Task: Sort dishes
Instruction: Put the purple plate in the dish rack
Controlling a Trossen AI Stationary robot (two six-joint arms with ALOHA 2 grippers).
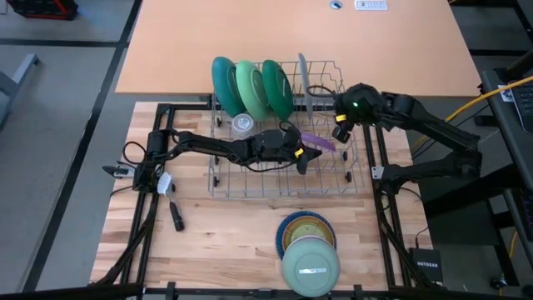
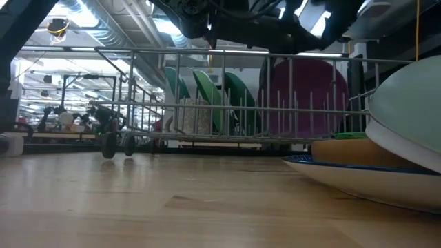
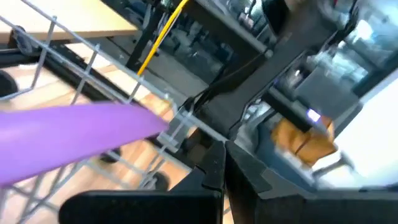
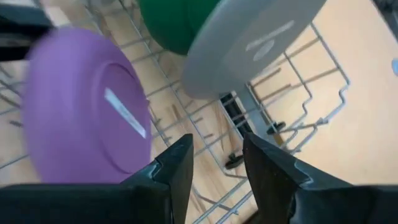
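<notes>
The left gripper (image 1: 304, 154) is out over the middle of the wire dish rack (image 1: 241, 179), clamped shut on nothing, with a purple plate (image 1: 319, 142) beside its fingers. The plate stands on edge, so from above it reads as a thin purple sliver running from the left fingertips toward the rack's right side. In the right wrist view the same purple plate (image 4: 84, 109) shows its round underside, tilted and just beside the right arm's own fingers (image 4: 180, 165).

The right gripper (image 1: 340, 127) hangs over the rack's right rear corner, its jaws part open around nothing, with the plate's far end just beside them. That is the relation that matters here: the plate's face lies to one side of the right fingers rather than between them, and its edge points roughly toward the right arm. I judge that either the left arm takes hold of it or the right one shifts sideways to take the rim.

Behind them, 3 large green and teal plates (image 1: 250, 87) and 1 grey plate (image 1: 304, 83) already stand upright in the rack's rear row. A stack of dishes topped by an upturned pale green bowl (image 1: 310, 265) waits on the table's near edge, well apart from both arms.
</notes>
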